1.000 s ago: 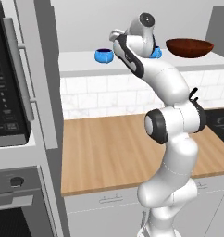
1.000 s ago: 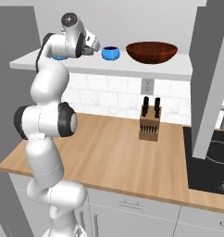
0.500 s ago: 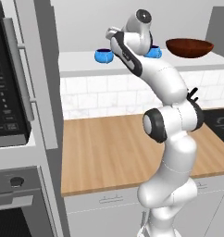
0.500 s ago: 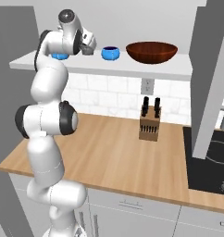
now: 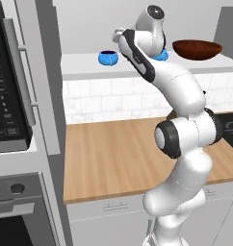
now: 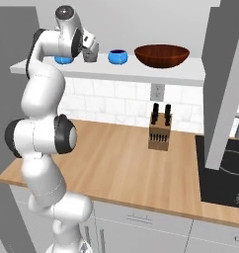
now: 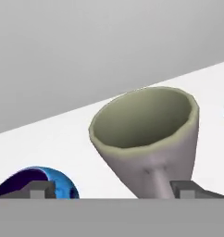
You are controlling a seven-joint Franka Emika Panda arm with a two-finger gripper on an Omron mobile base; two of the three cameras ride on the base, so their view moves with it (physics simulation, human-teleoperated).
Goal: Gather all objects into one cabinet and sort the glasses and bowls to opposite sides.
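The jaws stand wide, one tip either side of the empty grey-beige cup (image 7: 148,139) on the white shelf (image 6: 141,73). A blue bowl (image 7: 37,183) sits at eight o'clock, its dark inside empty; the brown bowl (image 6: 161,55) rests farther along.

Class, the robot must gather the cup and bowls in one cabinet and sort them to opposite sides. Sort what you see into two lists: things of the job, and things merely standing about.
Of the job:
grey cup
left blue bowl
right blue bowl
brown bowl
cabinet shelf

Standing about:
knife block
wooden counter
stovetop
microwave
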